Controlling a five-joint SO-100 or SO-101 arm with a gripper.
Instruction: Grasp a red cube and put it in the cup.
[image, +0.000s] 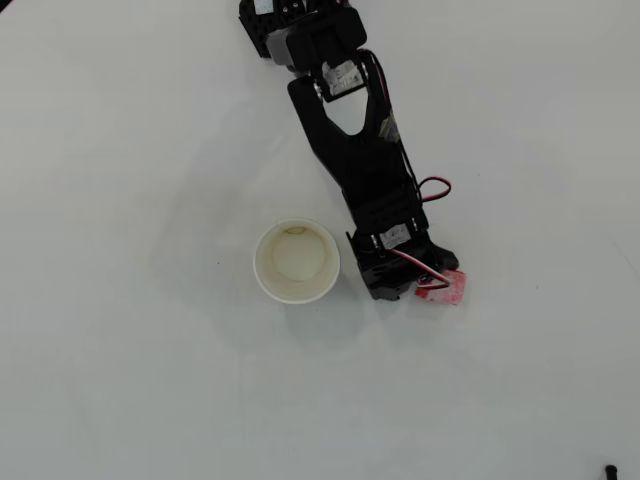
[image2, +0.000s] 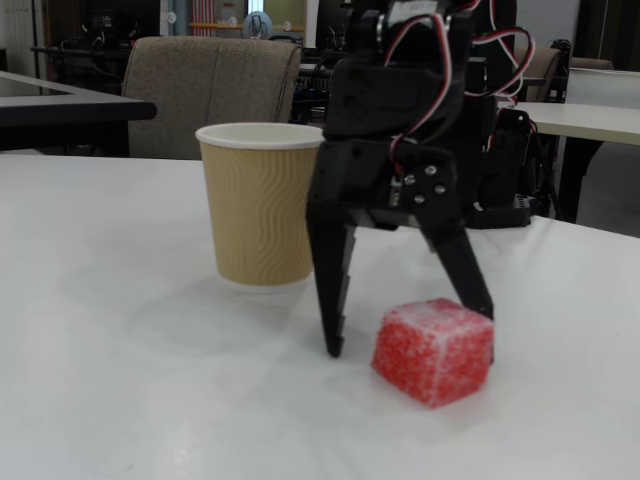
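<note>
The red cube (image2: 432, 350) is a small red block with whitish patches, lying on the white table. In the overhead view only part of the red cube (image: 447, 290) shows from under the black gripper body. My gripper (image2: 406, 333) stands open over the table with its tips low. In the fixed view, the finger on the left is apart from the cube, and the finger on the right ends behind the cube's upper right corner. From above, the gripper (image: 415, 284) sits just right of the cup (image: 296, 262). The cup (image2: 263, 205) is upright, tan and ribbed outside, white-rimmed, and holds nothing.
The black arm (image: 350, 150) reaches down from its base (image: 300, 25) at the top edge of the overhead view. A chair (image2: 210, 90) and other tables stand behind the table in the fixed view. A small dark object (image: 610, 469) lies at the bottom right.
</note>
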